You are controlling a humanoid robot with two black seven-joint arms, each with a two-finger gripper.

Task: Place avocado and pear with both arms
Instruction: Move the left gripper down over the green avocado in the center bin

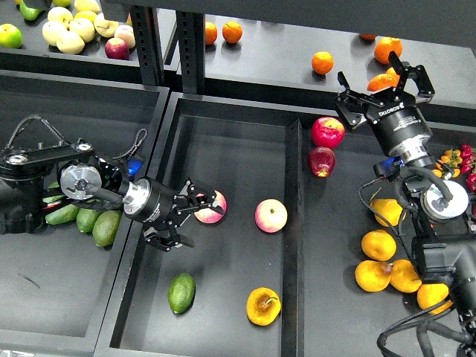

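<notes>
The dark-green avocado [181, 292] lies at the front left of the middle tray [230, 134]. The yellow-orange pear [263, 306] with its brown blotch lies to the right of it, at the tray's front. My left gripper [191, 218] is open and empty, low over the tray, beside a pink-yellow apple [211, 207] and above the avocado. My right gripper [384, 84] is open and empty, raised at the back right over the shelf edge, near the oranges.
A second pink-yellow apple [271, 216] lies mid-tray. Two red apples [326, 132] sit in the right tray, with several oranges [378, 245] lower down. Green avocados [106, 227] lie in the left tray. More fruit [71, 31] sits on the back shelf.
</notes>
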